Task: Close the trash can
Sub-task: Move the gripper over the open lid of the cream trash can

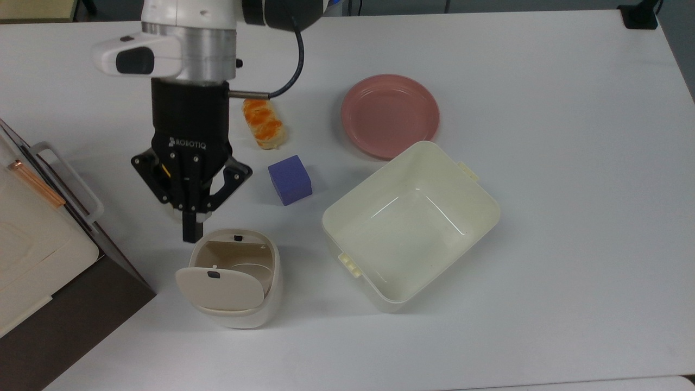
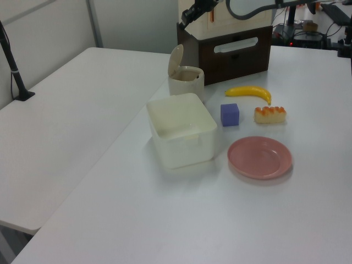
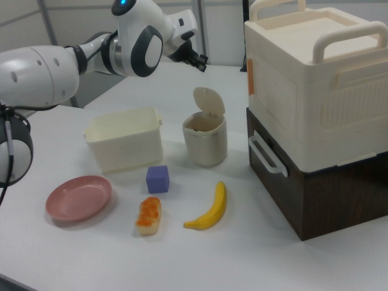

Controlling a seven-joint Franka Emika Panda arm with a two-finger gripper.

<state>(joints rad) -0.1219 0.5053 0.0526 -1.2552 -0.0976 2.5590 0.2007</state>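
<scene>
On the white table (image 1: 543,108), with the trash can (image 1: 239,304) as landmark:

- Trash can: small cream bin standing upright, its beige lid (image 1: 220,289) raised on its hinge and leaning open, interior exposed. In the right view the lid stands up behind the rim.
- Gripper (image 1: 189,234): black, two-fingered, held above the table beside the can's rim on the side opposite the raised lid. The fingers are drawn together to a single narrow tip, nothing between them. In the right view it hangs high above the can.
- Large cream tub (image 1: 410,225): lidless, beside the can on the top view's right, close but not touching.
- Purple cube (image 1: 290,180): near the can, between it and the bread.
- Bread piece (image 1: 264,123) with orange topping: beyond the cube from the can.
- Pink plate (image 1: 390,115): well apart from the can, just past the tub.
- Banana (image 3: 210,208): in the right view, lying in front of the can, near the bread.
- Dark brown box (image 1: 70,304) with a cream case on top: just beside the can on the top view's left.
</scene>
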